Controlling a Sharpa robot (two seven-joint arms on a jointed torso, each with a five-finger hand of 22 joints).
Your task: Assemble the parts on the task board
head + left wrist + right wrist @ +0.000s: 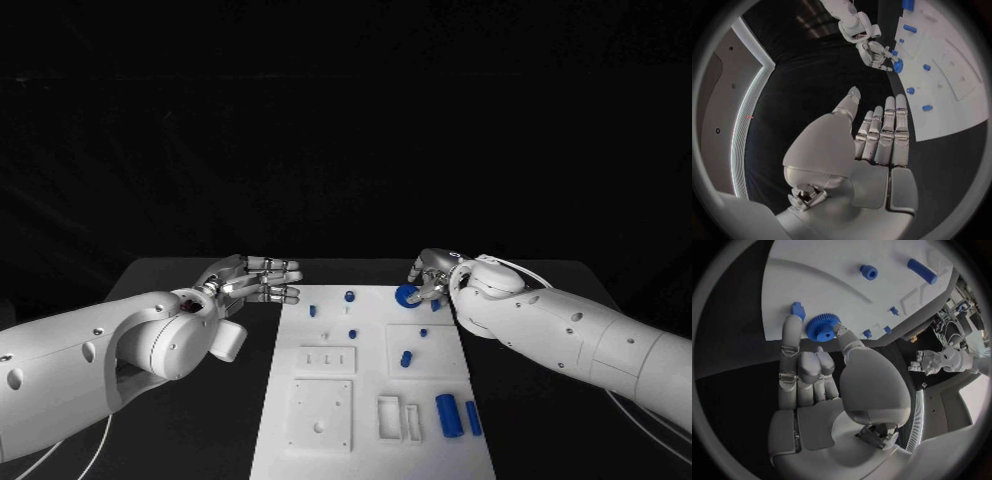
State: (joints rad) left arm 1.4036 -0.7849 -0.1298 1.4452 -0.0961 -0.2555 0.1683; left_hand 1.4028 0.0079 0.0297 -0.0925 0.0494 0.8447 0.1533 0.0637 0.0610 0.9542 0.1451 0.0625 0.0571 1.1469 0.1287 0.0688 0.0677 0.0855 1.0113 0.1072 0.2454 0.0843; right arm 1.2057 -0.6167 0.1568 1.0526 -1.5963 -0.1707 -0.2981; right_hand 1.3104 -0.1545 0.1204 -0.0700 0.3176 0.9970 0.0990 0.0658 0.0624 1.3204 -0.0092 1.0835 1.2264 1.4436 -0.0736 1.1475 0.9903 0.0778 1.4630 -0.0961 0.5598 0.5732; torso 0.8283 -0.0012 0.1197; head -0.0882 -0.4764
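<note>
Right robot hand [817, 385] at blue gear [821, 328] on task board [817, 280]; left robot hand [873, 145] open, fingers straight, holding nothing.

My arms are smooth white shells with small dark screw holes; my left hand [254, 279] and right hand [434, 270] are silver, segmented metal.

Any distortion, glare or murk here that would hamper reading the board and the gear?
Head view: surroundings black, task board evenly lit, no glare. Right wrist view: fisheye bends the board's edges, yet the blue gear at the right hand reads sharp. Left wrist view: left hand clear, board curved.
</note>
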